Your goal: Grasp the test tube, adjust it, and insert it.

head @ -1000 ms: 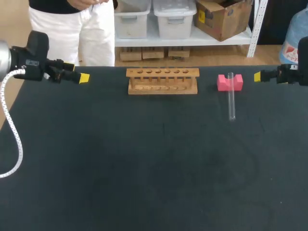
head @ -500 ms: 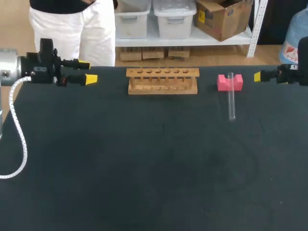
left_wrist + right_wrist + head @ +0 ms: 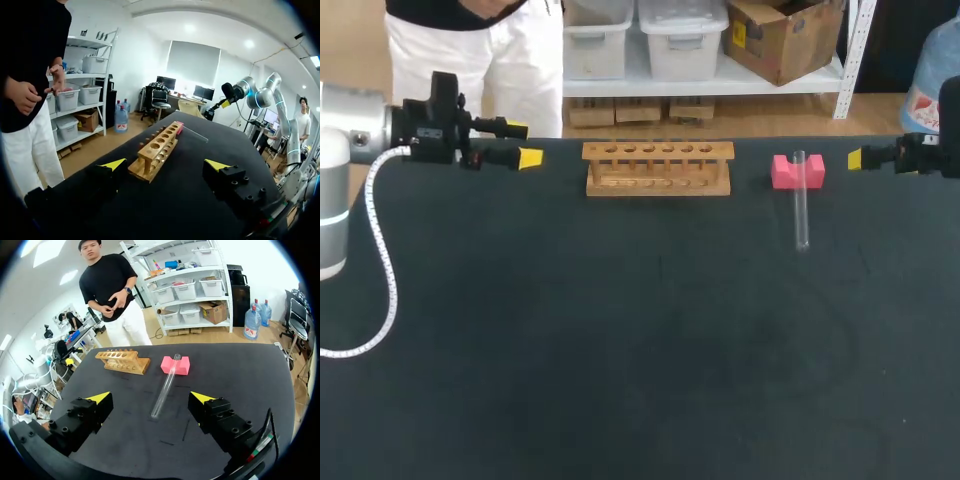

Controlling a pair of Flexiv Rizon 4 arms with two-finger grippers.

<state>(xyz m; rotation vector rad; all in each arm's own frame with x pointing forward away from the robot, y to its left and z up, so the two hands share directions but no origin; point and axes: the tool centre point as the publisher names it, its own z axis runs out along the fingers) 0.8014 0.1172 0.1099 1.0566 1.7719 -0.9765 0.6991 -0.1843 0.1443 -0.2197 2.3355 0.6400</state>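
The test tube (image 3: 801,205) lies on the dark tabletop (image 3: 620,350), on the right side. Its far end rests in the notch of a pink block (image 3: 797,172), and its near end points toward the robot. The wooden rack (image 3: 658,168) with its row of holes stands to the left of the block, well apart from the tube, and every hole looks empty.

The right end effector (image 3: 150,399) is at the right edge of the tabletop. In its own wrist view the two fingers stand wide apart with nothing between them, and the tube (image 3: 165,385) lies ahead of them, not touched. The left end effector (image 3: 523,142) is near the left end of the rack. It is also wide open and empty, and in its wrist view the rack (image 3: 157,155) is ahead of it.

I judge that the task is at its first step: the grasp is not yet made, and nothing is adjusted or inserted.

The right arm seems the better one for the next move, because it is nearer. It needs to come over the tube, go down with one finger on each side of the free part, away from the block, and close softly. The glass is round and smooth, so it may roll or slip if only one finger touches it.
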